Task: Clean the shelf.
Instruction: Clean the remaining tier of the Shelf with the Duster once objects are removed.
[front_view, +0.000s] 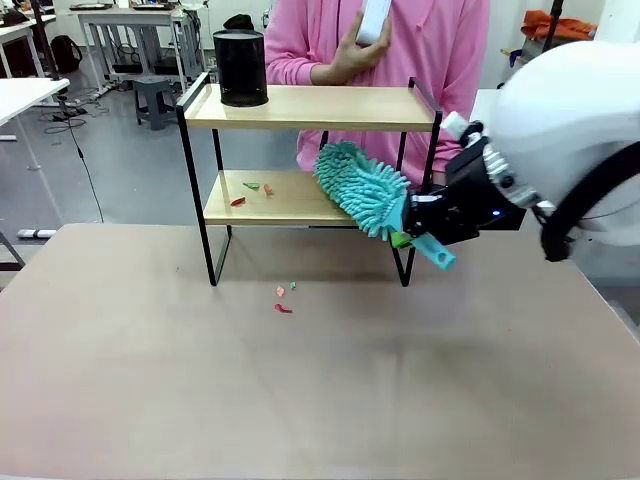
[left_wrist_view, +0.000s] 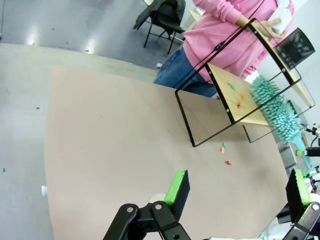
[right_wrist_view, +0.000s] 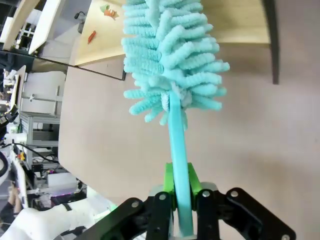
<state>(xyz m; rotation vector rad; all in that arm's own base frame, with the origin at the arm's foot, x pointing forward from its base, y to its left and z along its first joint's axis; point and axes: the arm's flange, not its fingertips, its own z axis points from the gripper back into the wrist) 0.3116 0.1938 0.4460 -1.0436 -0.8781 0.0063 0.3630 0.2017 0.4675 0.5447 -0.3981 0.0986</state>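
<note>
Shelf (front_view: 310, 108), right fingers (right_wrist_view: 169, 186) clamped on tilted duster (front_view: 362, 188)

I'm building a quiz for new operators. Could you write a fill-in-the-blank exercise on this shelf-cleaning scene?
The right gripper holds the teal duster by its ____.
The left gripper is ____.
The black canister stands on the shelf's ____ board.
Coloured scraps lie on its ____ board.
Missing words: handle; open; upper; lower.

Canister (front_view: 241, 68) atop shelf (front_view: 310, 108), duster (front_view: 362, 188) on lower board (front_view: 285, 202)
</note>
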